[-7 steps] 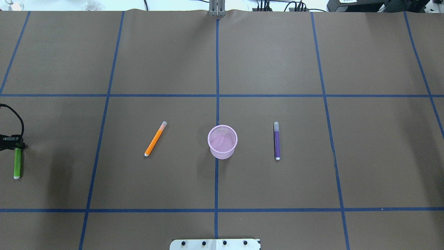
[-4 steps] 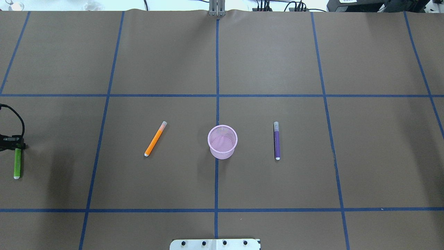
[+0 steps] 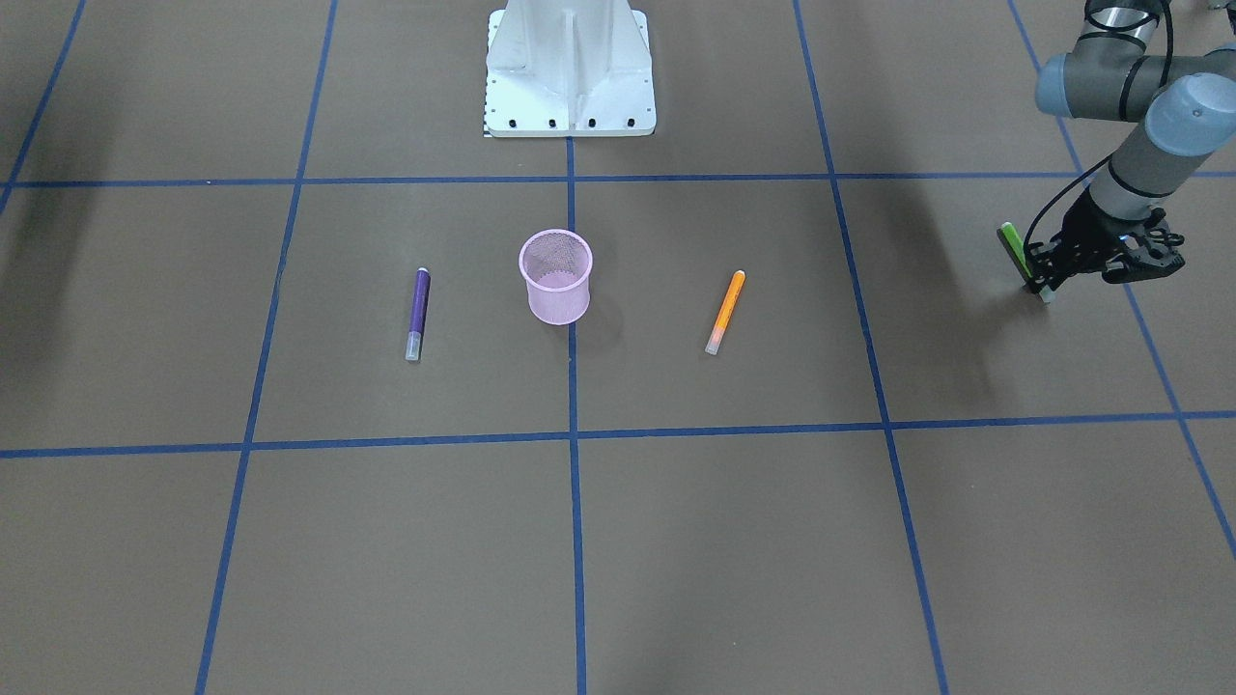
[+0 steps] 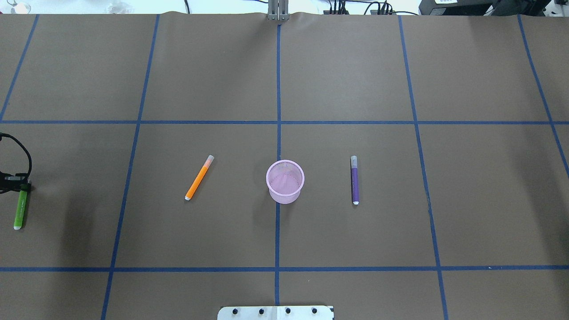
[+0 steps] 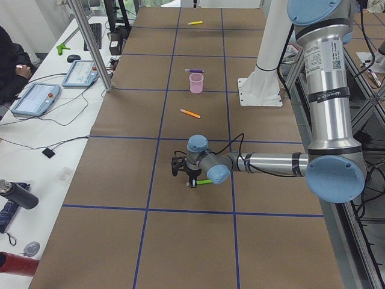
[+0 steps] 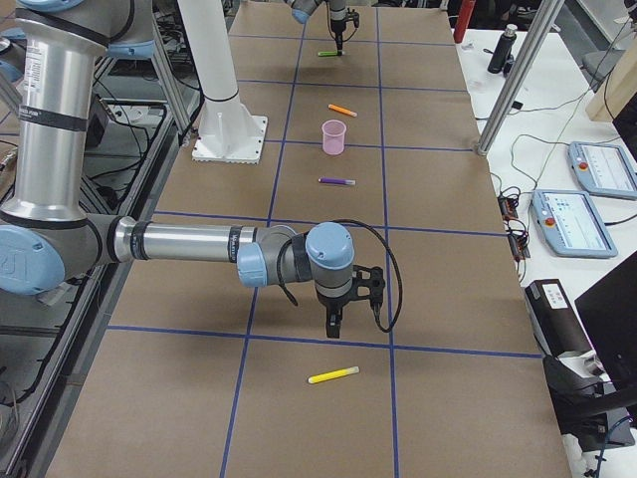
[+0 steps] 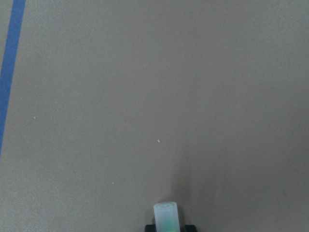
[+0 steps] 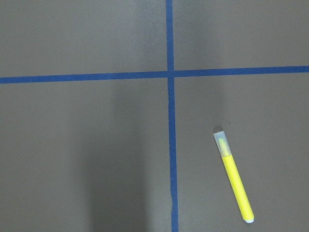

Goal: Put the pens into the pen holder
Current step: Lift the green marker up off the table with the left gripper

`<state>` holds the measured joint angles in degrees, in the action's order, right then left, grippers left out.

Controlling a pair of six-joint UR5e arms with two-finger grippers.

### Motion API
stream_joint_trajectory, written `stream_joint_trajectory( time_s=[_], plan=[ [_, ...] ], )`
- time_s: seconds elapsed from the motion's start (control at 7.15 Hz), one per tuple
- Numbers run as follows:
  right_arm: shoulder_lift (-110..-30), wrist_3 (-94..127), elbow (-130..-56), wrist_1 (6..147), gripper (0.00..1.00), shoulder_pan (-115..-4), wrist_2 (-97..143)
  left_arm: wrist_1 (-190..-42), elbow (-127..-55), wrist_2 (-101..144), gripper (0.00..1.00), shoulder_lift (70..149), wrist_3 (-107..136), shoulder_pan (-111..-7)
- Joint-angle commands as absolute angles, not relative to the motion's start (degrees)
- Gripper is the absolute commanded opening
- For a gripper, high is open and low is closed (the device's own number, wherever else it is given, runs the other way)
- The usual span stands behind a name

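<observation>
The pink mesh pen holder (image 4: pixel 285 181) (image 3: pixel 555 275) stands upright at the table's centre. An orange pen (image 4: pixel 199 178) (image 3: pixel 725 311) lies to its left in the overhead view and a purple pen (image 4: pixel 354 180) (image 3: pixel 417 313) to its right. At the far left edge my left gripper (image 4: pixel 21 188) (image 3: pixel 1041 282) is closing on the pale cap end of the green pen (image 4: pixel 19 209) (image 3: pixel 1012 246), which slants. A yellow pen (image 8: pixel 234 183) (image 6: pixel 333 375) lies just beyond my right gripper (image 6: pixel 333 325). I cannot tell whether that gripper is open or shut.
The white robot base (image 3: pixel 570 68) (image 4: pixel 275 312) stands at the table's near middle edge. Blue tape lines divide the brown cover. Tablets (image 5: pixel 36 96) (image 6: pixel 587 169), metal posts (image 5: pixel 90 42) and a seated person (image 5: pixel 9 66) are along the far side.
The green pen's free end has swung slightly leftward in the overhead view while the left gripper closes on it. The other pens and the holder have not moved.
</observation>
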<state>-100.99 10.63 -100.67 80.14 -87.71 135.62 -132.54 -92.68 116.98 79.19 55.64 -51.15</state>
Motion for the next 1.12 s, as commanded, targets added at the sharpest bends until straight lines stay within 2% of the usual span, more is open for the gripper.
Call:
stream_joint_trajectory(
  time_s=[0.0,0.56,0.98],
  plan=[
    [-101.0,10.6,-100.7,80.2,1.0,-87.7,135.6,-132.5,-93.2,117.0,0.0,79.2,55.5,-51.2],
    [-101.7,10.9,-100.5,79.7,1.0,-87.7,138.4,-132.1,-99.9,118.2,0.0,78.9,55.5,-56.2],
    [-101.6,9.8,-94.2,76.9,1.0,-87.7,138.2,-131.8,-100.4,120.1,0.0,87.6,55.5,-64.2]
  ],
)
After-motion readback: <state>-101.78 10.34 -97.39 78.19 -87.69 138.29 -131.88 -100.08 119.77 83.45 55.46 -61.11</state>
